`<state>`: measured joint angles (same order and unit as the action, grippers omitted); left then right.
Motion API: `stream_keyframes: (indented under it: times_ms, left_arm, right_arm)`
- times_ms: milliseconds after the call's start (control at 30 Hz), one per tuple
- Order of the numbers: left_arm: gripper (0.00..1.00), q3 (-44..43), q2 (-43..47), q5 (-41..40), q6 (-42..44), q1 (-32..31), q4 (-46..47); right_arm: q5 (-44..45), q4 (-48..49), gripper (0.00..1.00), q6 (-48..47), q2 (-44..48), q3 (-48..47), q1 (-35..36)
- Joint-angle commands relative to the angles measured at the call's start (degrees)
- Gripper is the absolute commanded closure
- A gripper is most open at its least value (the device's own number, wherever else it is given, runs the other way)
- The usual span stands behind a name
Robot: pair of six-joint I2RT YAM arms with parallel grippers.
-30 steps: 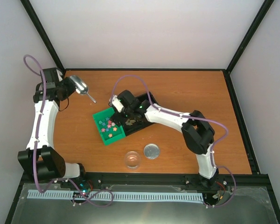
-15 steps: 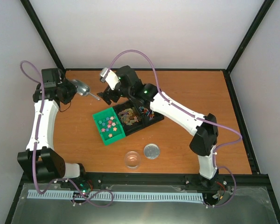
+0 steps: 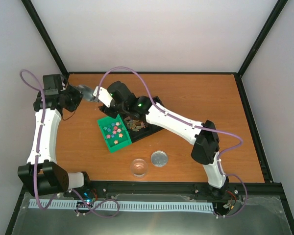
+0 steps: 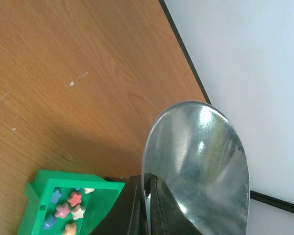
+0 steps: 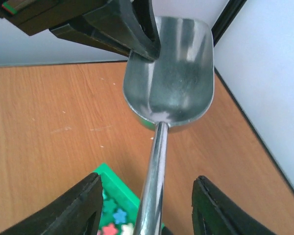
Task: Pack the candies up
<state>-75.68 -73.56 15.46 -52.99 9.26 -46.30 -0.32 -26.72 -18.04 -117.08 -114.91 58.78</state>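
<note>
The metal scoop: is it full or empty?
Empty. Both wrist views show bare shiny metal inside the scoop; candies sit in the green bin.

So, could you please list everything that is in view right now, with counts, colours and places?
candies: many, pink, orange, yellow and blue stars, inside the green tray
green tray: one, green, left of table centre
black tray: one, black, against the green tray's right side, partly under the right arm
scoop: one, silver metal, far-left of the table
jar: one, clear glass, near edge
lid: one, round silver, just right of the jar
table: one, orange-brown wood
left gripper: one, black, pinching the scoop's rim
right gripper: one, black, open, a finger on either side of the scoop's handle
</note>
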Motion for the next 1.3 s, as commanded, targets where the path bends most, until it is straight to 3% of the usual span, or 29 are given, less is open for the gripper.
stream_keyframes:
  times_ms: [0,467,833,967,1133,1167,1200,1267]
  left_arm:
    - [0.99,1.07,1.29,2.85,-2.78,-0.20,1.05]
    - [0.99,4.07,2.17,8.37,-5.28,-0.21,4.05]
    - [0.99,4.97,3.13,8.76,-5.58,-0.22,4.89]
    - [0.99,5.39,3.29,8.93,-5.78,-0.20,5.08]
    - [0.99,6.48,3.53,9.16,-5.69,-0.23,5.81]
    - [0.98,6.70,3.59,9.41,-5.54,-0.21,6.29]
    - [0.91,6.84,3.60,9.51,-5.19,-0.27,6.56]
    - [0.66,6.51,4.00,8.23,-3.14,-0.22,6.67]
  right_arm:
    - [5.65,2.25,0.53,-3.24,-0.78,-1.08,1.27]
    - [7.43,4.69,0.63,-5.84,-1.52,0.12,1.68]
    - [7.67,4.17,0.62,-6.85,-1.11,1.50,1.68]
    - [7.78,5.10,0.74,-7.01,-0.42,2.58,1.71]
    - [7.72,6.62,0.97,-6.83,0.52,3.46,1.69]
    - [7.61,6.67,0.97,-6.87,0.72,3.46,1.69]
    - [7.47,6.78,0.97,-6.65,0.94,3.41,1.68]
    - [6.60,6.70,0.97,-5.20,1.46,3.36,1.26]
